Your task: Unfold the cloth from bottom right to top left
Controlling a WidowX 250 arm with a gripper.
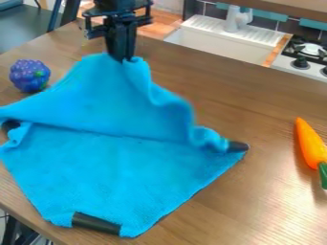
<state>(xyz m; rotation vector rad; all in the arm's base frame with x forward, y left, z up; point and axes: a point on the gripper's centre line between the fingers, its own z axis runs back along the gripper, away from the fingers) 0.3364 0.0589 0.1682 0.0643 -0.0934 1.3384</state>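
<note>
With a peak of the blue cloth pulled up at upper left of the frame, the whole unfold hangs on one pinch, and here's where it could slip. Far left, that black patch sits in a tucked edge; if the tuck catches under the raised layer, I'd expect a crease down that side. Just behind it, the purple toy grapes lie close by the rising edge, and a flap laid out wide could land on them or nudge them along. Down at lower left, the near corner with its black strip rests by the counter edge; too hard a tug and the cloth slides instead of opening. Now up to the gripper, its fingers clamped on the peak! It's a small bunch of fabric, so a snag might pull it free early. On the right, loose ripples gather by the black corner and may settle as folds. The carrot, far right, looks safely out of it.
</note>
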